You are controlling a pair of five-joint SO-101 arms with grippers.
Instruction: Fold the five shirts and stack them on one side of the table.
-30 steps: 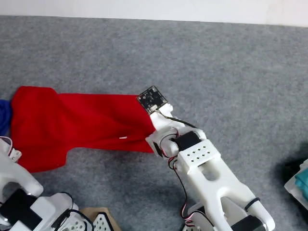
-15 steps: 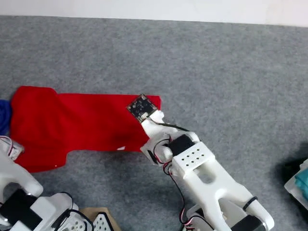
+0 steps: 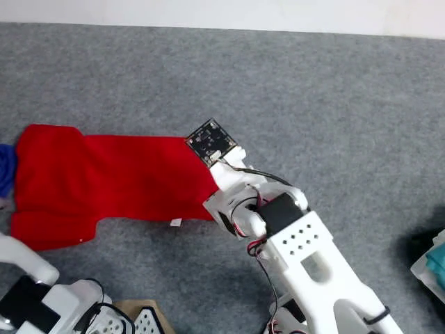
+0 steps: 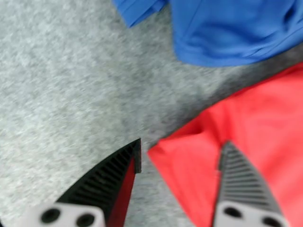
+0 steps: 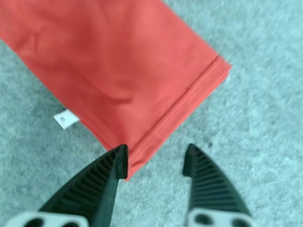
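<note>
Moved: since a second ago the right arm's wrist has risen over the red shirt (image 3: 118, 181). It now covers the shirt's right end, whose far corner lay bare half a second ago. The left arm has drawn back toward the near left corner, off the sleeve. The tag (image 3: 175, 223) has gone from lying on the red cloth to just outside the shirt's near edge.
Around: the blue shirt (image 3: 4, 167) is bunched at the left edge of the tabletop (image 3: 334, 104), just beside the red one. A teal item (image 3: 438, 261) sits at the right edge and a brown board (image 3: 135, 309) at the near edge between the arms. The right arm's wrist hides the red shirt's right hem from above.
Red shirt: lies flat and long on the left half of the tabletop, with its sleeve toward the near left.
Right gripper (image 5: 157, 150): spread wide and holding nothing. One finger is over the hem's near corner, the other over bare grey past the hem.
Left gripper (image 4: 182, 149): spread wide and holding nothing. It hangs over a corner of the red shirt, with one finger above grey and the other above red. The blue shirt lies beyond.
</note>
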